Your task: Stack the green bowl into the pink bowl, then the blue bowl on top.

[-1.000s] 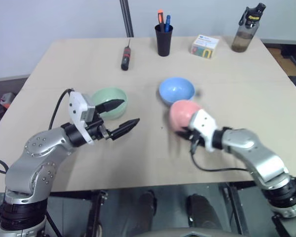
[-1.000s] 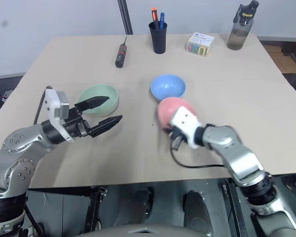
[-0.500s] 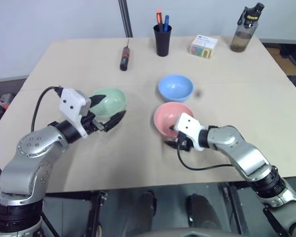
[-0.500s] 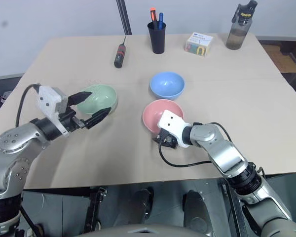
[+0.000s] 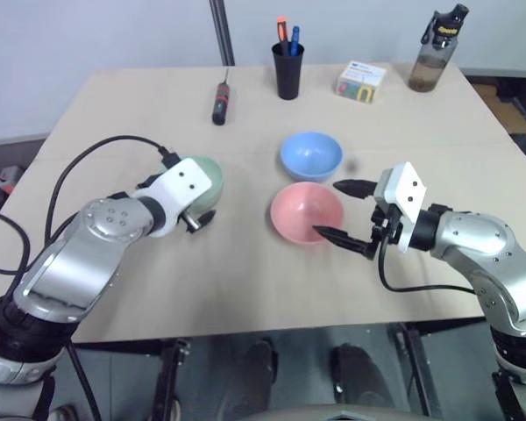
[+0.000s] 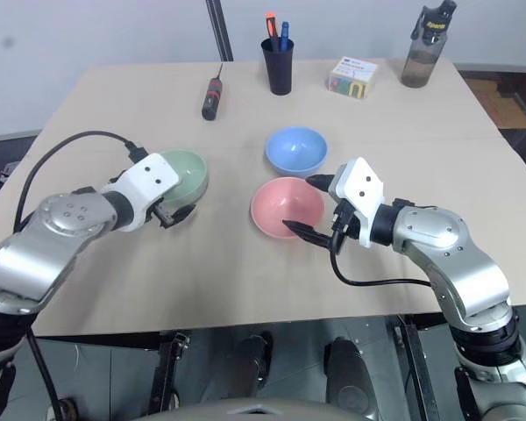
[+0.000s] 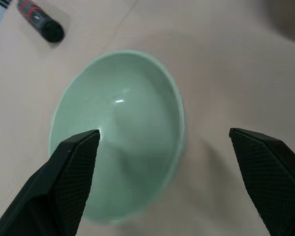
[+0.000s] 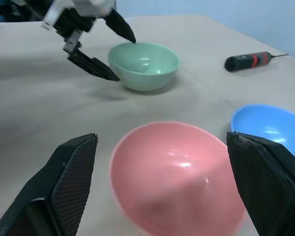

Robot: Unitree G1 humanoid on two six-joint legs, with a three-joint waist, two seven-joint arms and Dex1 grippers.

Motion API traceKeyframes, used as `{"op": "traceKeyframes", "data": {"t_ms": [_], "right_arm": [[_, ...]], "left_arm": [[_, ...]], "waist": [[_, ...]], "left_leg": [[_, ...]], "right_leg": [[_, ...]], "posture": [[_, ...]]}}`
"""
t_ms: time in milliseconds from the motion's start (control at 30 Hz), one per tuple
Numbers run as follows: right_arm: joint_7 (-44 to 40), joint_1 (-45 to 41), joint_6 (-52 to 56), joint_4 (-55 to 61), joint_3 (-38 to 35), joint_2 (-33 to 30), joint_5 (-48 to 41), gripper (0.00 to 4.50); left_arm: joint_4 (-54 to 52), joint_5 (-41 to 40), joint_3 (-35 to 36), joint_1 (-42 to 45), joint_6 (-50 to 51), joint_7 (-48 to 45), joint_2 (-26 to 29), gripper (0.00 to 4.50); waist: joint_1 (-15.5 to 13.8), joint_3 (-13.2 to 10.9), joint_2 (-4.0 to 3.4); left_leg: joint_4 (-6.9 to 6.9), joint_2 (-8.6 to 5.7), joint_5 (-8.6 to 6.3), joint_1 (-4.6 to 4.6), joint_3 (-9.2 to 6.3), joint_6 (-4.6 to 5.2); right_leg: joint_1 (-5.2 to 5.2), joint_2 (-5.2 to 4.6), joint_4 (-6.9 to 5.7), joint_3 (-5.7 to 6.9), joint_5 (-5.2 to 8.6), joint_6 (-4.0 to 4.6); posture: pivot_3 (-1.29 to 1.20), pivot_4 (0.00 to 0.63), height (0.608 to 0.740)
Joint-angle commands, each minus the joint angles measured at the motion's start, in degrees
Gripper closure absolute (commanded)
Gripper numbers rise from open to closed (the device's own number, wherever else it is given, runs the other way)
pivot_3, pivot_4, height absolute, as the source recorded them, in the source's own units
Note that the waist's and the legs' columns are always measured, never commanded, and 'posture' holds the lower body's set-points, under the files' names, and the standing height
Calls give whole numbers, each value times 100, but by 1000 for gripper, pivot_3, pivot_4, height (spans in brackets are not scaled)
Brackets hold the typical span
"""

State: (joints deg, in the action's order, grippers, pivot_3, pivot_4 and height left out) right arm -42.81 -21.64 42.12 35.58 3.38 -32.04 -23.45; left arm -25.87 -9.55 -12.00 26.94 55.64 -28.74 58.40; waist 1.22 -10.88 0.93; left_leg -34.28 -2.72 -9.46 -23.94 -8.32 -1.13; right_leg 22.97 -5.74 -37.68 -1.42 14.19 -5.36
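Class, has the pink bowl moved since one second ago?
Yes. The pink bowl, then tipped up close below the blue bowl, now sits upright, farther from it.

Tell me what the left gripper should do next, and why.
Probably close the left gripper on the green bowl's near rim and lift it. Its open fingers straddle that rim, one inside and one outside, and the bowl sits on the table. The pink bowl stands upright and empty, with the right gripper open beside it.

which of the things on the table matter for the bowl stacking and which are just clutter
Part of the job: green bowl, pink bowl, blue bowl.

Just lying about: screwdriver, black pen cup, small box, water bottle.
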Motion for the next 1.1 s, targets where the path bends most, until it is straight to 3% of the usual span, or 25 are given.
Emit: {"op": "traceKeyframes", "data": {"t_ms": [33,200,267,533,667,800,1100], "right_arm": [[55,63,-214,221,-199,-83,-87,0],[105,220,-345,286,-323,-198,-151,0],[115,272,-382,302,-385,-226,-196,0],[232,408,-448,343,-586,-323,-278,0],[71,1022,-693,414,-1532,-168,-1007,0],[80,1474,-1014,601,-2182,-158,-1340,0],[450,1993,-1570,1176,-2313,-121,-1242,0]], "left_arm": [[299,331,-238,353,-1,-170,-41,1587],[591,515,-394,518,-99,-403,-119,3770],[604,525,-385,519,-119,-492,-171,4425],[481,259,87,470,-406,-786,-442,4425],[216,-380,508,311,-1814,-1647,-668,4425],[442,-555,408,546,-2586,-2342,-833,4425],[1387,-352,-116,1293,-3507,-3362,-1176,4425]], "waist": [[3,-2,2],[0,-4,5],[0,-4,6],[-21,-7,10],[-27,-7,10],[-53,-7,11],[-31,-7,10]], "left_leg": [[0,0,0,-4,0,0],[0,0,0,-13,1,0],[-1,0,0,-13,1,0],[-4,0,0,-15,-1,0],[-4,0,1,-17,-2,0],[-9,-10,1,-28,3,0],[-16,-2,1,-13,6,2]], "right_leg": [[5,1,0,-1,0,0],[9,0,1,-1,0,0],[9,0,1,-1,0,0],[9,-1,0,0,-1,-1],[11,-2,0,0,-1,0],[10,-14,8,-1,-15,22],[6,-4,-10,-4,-1,-2]], "posture": [[0,150,740],[0,150,740],[0,150,740],[0,150,740],[0,150,740],[0,150,740],[0,150,740]]}}
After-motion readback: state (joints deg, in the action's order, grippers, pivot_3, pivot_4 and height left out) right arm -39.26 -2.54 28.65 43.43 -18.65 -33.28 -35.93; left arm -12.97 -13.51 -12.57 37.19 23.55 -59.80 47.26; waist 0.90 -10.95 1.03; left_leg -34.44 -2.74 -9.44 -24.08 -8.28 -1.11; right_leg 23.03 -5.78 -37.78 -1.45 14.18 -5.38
